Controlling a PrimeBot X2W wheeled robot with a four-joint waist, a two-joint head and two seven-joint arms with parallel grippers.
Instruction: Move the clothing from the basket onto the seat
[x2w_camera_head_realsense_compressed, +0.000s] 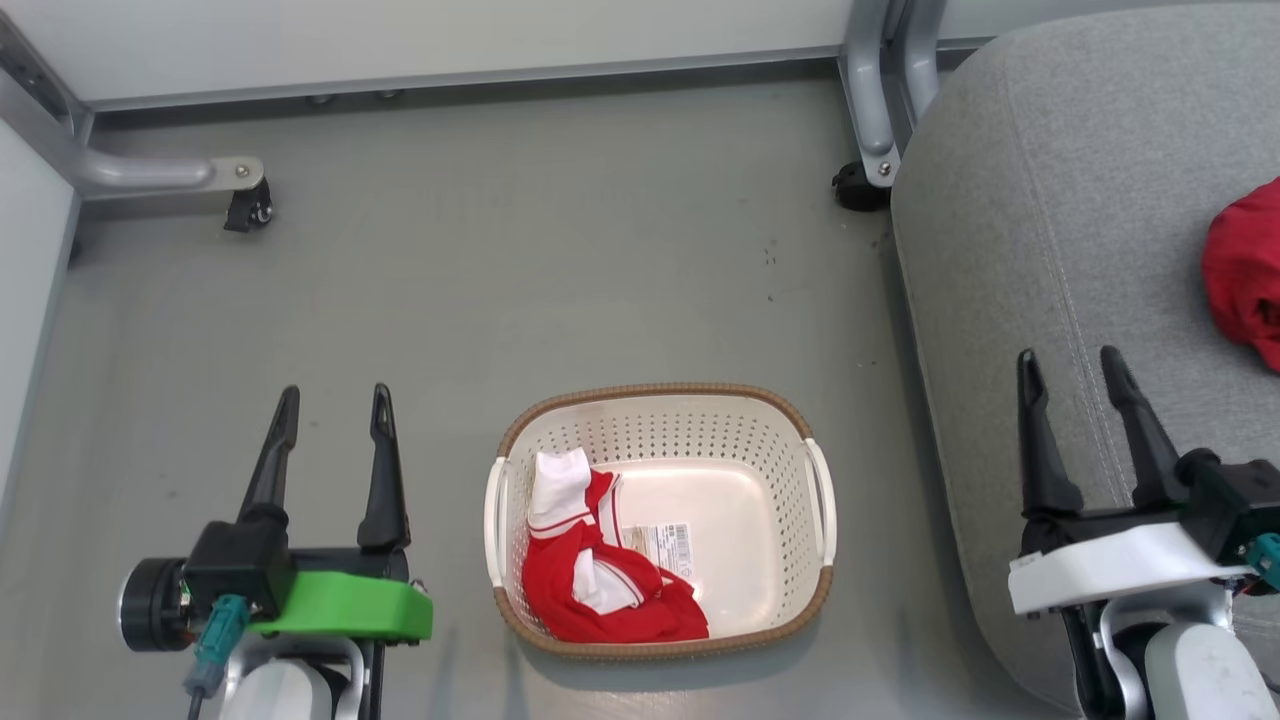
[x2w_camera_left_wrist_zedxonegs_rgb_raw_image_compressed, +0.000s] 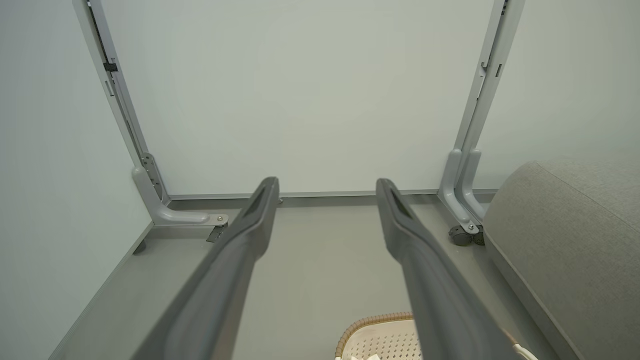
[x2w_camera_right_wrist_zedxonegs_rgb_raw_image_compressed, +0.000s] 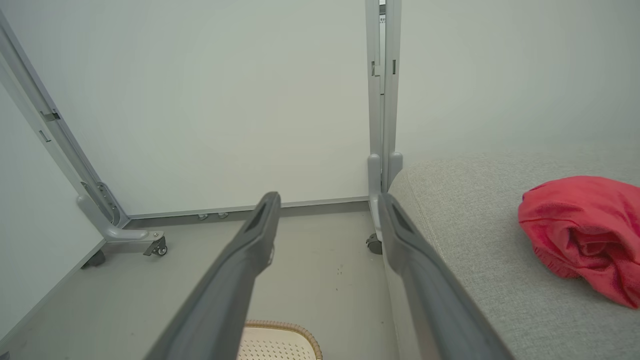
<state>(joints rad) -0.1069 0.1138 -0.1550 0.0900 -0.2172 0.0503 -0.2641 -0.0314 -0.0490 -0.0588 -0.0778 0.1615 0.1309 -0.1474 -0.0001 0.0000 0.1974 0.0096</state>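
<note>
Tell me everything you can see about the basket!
The basket is small, cream plastic, a rounded rectangle with rows of little holes in its walls, a brown woven-look rim and a white handle at each end. It stands upright on the grey floor, apart from the seat. A crumpled red-and-white garment lies in its left half, beside a paper label on the bottom.

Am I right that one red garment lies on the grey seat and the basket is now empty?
Not quite: the basket holds a red-and-white garment, as the head view shows. One red garment does lie on the grey seat.
</note>
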